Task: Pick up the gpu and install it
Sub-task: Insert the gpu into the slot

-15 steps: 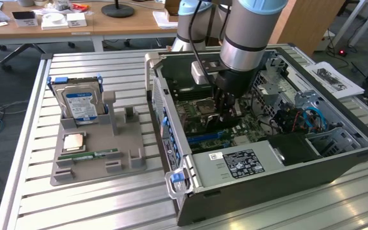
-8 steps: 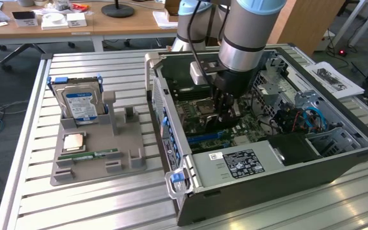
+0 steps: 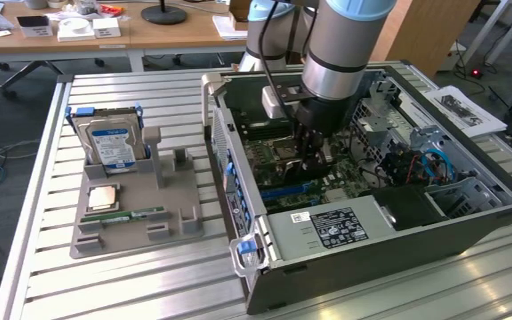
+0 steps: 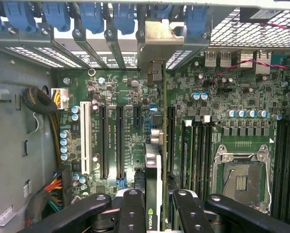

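wrist view: you see the jaws clamped on the gpu (image 4: 153, 184), held edge-on over the motherboard (image 4: 125, 92).

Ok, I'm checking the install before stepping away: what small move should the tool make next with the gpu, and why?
Probably a slow, straight push toward the motherboard. The tool is shut on the gpu, held edge-on over the board beside a long black slot, its metal bracket at the case's rear openings. Whether it is seated I cannot tell.
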`<action>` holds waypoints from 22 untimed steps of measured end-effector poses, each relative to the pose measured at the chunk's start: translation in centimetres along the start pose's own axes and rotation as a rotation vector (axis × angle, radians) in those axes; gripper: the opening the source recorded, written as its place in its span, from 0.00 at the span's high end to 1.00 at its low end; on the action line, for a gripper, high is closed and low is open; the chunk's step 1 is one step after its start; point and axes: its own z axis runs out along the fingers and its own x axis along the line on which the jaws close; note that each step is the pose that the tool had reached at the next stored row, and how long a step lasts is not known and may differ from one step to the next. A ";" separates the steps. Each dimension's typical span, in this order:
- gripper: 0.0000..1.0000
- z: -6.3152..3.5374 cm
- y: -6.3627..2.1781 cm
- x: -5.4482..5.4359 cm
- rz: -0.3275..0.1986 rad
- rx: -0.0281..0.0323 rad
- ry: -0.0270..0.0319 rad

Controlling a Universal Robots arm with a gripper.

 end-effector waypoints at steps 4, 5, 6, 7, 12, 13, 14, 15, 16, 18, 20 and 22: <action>0.73 -0.01 0.08 0.0 0.000 -0.0001 0.0001; 0.73 -0.01 0.09 0.0 0.000 -0.0001 0.0001; 0.73 0.00 0.09 0.0 0.000 0.0000 0.0001; 0.73 0.00 0.10 0.0 0.000 0.0000 0.0000; 0.73 -0.01 0.31 0.0 0.000 0.0000 0.0000; 0.73 -0.01 0.35 0.0 0.000 0.0000 0.0000; 0.73 -0.01 0.40 0.0 0.000 0.0000 0.0000; 0.73 -0.01 0.44 0.0 0.000 0.0000 0.0000; 0.73 -0.01 0.47 0.0 0.000 0.0000 0.0000; 0.73 0.01 0.54 0.0 0.000 0.0000 -0.0001; 0.73 0.10 0.57 0.0 0.000 0.0000 -0.0001; 0.73 0.20 0.59 0.0 0.000 0.0000 0.0000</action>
